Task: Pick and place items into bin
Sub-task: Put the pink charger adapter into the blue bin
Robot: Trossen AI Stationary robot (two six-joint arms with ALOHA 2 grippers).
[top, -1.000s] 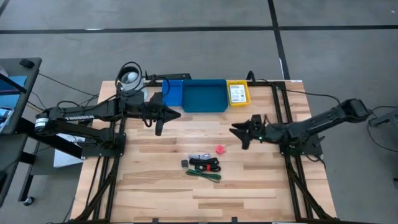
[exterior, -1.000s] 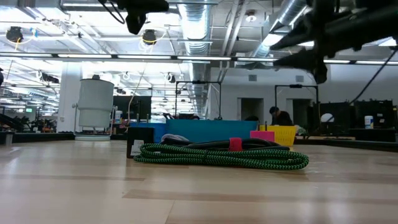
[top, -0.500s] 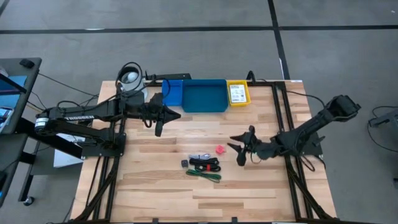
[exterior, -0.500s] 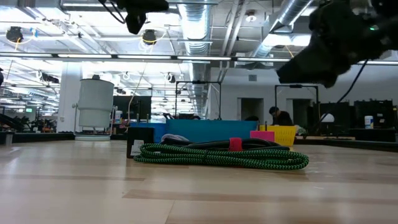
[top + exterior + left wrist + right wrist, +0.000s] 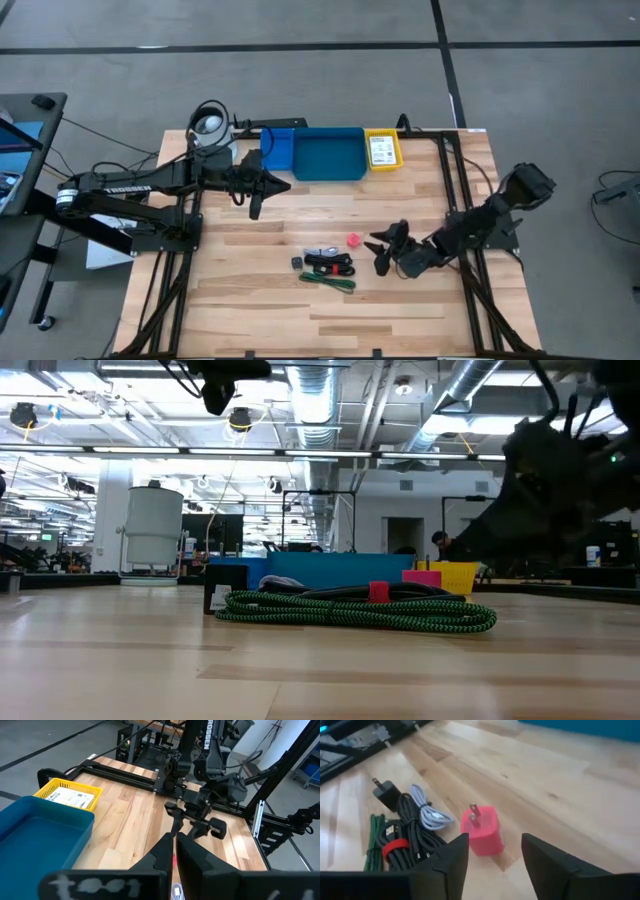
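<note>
The items lie together mid-table: a pink-red cube [image 5: 353,240] with two prongs, a black-red cable bundle [image 5: 331,265], green ties [image 5: 336,283], a black block [image 5: 298,263] and a silvery piece [image 5: 320,252]. A white card [image 5: 381,150] lies in the yellow tray. My right gripper [image 5: 383,252] is open, low over the table just right of the cube. In the right wrist view its fingers stand either side of the cube [image 5: 481,831], short of it. My left gripper [image 5: 262,190] hangs shut and high near the blue bin [image 5: 328,155].
A white cylindrical cup [image 5: 210,128] stands at the far left beside a smaller blue tray [image 5: 278,148]. The yellow tray [image 5: 382,135] sits right of the bin. Black frame rails [image 5: 455,190] run along both table sides. Bare wood lies along the near edge.
My right gripper has dropped from high over the table's right side and swung toward the near edge, turning as it came, and now sits low next to the pink-red cube. The items have not moved.
</note>
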